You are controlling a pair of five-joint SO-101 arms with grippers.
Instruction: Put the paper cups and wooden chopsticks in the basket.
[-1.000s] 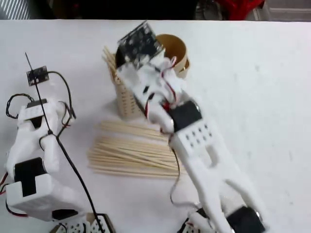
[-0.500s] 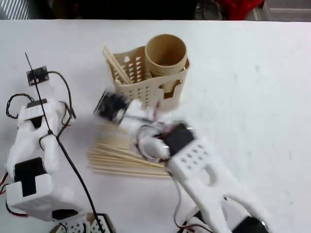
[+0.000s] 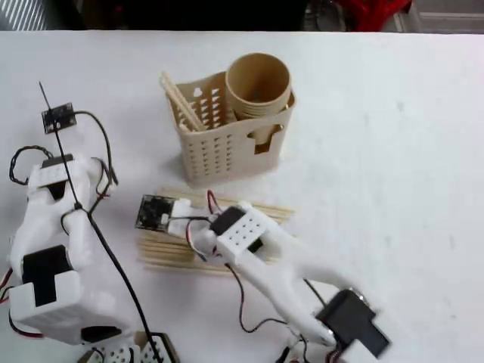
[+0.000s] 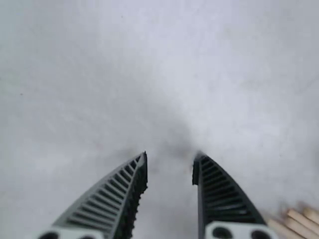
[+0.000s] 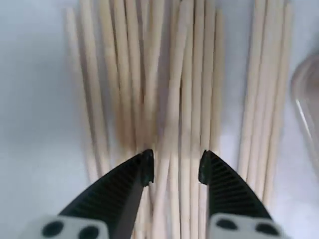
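While the right claw (image 5: 175, 169) hangs parted over chopsticks (image 5: 189, 74), the basket (image 3: 227, 147) stands near.

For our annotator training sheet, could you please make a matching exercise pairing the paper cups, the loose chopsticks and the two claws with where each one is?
Column one:
1. paper cups
2. loose chopsticks
3. right claw
4. left claw

Column two:
A. open above bare table
B. stacked in the basket
C. lying flat on the table, near the basket
D. open over the loose chopsticks

Pairs: 1-B, 2-C, 3-D, 4-A.
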